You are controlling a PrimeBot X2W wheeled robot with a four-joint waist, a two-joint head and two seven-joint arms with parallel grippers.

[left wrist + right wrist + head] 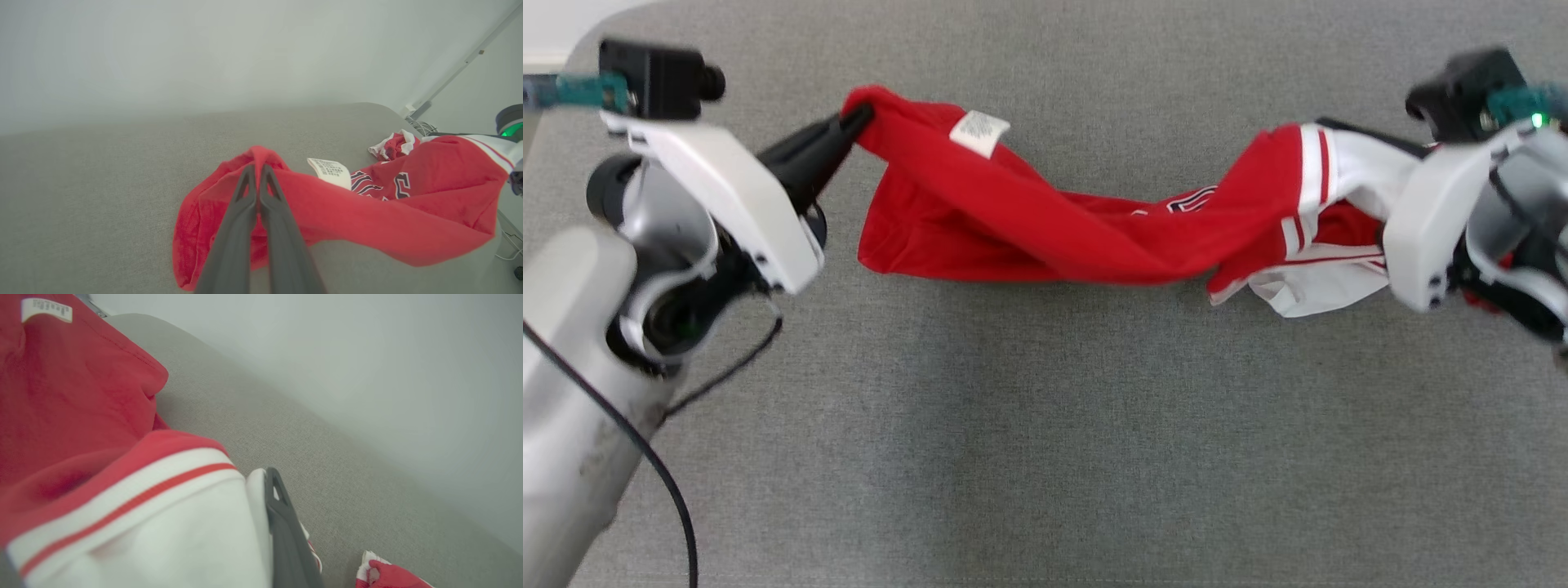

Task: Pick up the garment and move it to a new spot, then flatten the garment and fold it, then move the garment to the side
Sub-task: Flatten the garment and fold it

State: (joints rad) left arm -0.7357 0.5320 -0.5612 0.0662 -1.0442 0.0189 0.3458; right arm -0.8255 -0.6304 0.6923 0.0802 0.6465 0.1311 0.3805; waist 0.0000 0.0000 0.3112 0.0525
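The garment [1045, 229] is a red jersey with white striped sleeves and a white care label. It hangs stretched and twisted between my two grippers above the grey surface. My left gripper [859, 119] is shut on its red hem corner at the upper left; in the left wrist view the two dark fingers [261, 204] pinch the red cloth [367, 220] together. My right gripper [1347, 135] is shut on the white sleeve end at the upper right. In the right wrist view one dark finger [282, 522] shows beside white cloth [171, 522] draped over the other.
A grey fabric surface [1045, 425] spreads under everything, with its rounded corner at the upper left [596, 41]. A black cable [662, 482] trails from my left arm. A pale wall [204, 53] rises behind the surface.
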